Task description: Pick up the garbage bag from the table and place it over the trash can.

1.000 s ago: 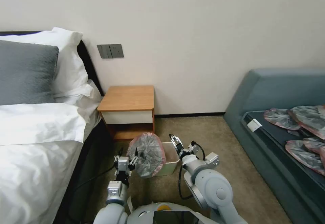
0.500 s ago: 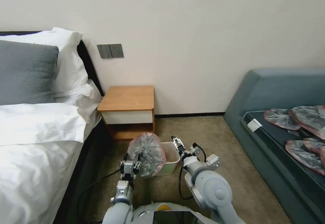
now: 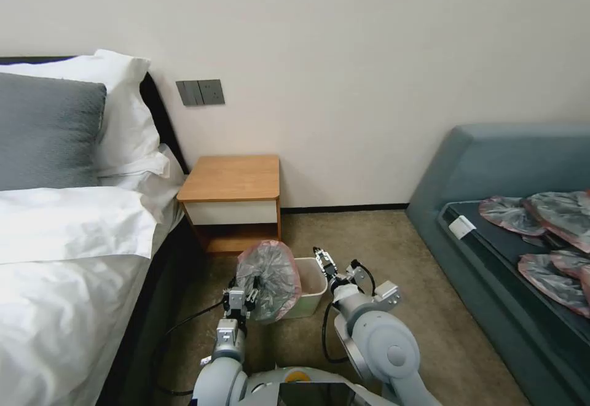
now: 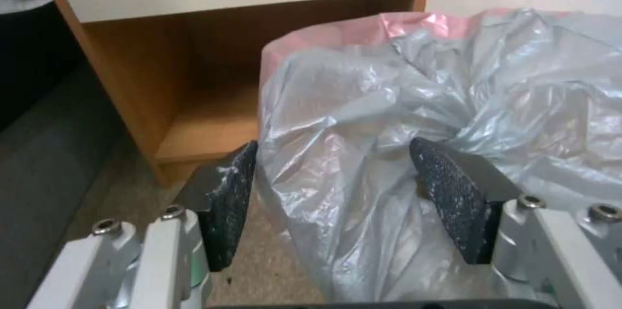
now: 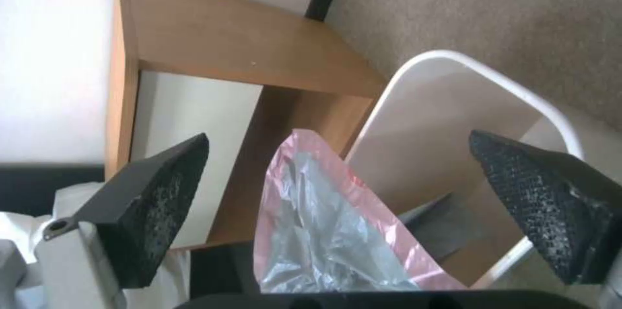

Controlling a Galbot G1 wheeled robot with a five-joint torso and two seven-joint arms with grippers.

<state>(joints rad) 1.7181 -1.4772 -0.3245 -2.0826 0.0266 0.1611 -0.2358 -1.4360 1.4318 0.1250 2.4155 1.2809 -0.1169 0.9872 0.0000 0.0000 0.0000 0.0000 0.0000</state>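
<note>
Down on the carpet, the bag (image 3: 269, 281) stands on edge against the left side of the bin (image 3: 308, 287), its pink rim leaning over the bin's near-left corner and its grey crinkled face turned toward the robot. It is off the table (image 3: 232, 178), which stands just behind with a bare top. The bin sits on the floor in front of the table's lower shelf, lower than the tabletop, and its right half is open and uncovered.

The left gripper (image 3: 241, 300) is low at the bag's near-left edge. From its wrist camera the two dark pads (image 4: 454, 202) are spread wide with a bulge of grey plastic sitting between them; one pad touches the film on its side, the other presses into a fold, but the jaws are clearly parted, not clamped.

The right gripper (image 3: 324, 261) hangs over the bin's right rim, pointing down and away from the robot. Its wrist camera looks straight into the bin, both fingers (image 5: 162, 197) splayed far apart with nothing in them, the bag's pink edge rising between them farther off.

More grey-pink bags (image 3: 544, 228) lie heaped on the sofa (image 3: 491, 166) at right, well apart from the work. The bed (image 3: 67, 240) runs along the left.
</note>
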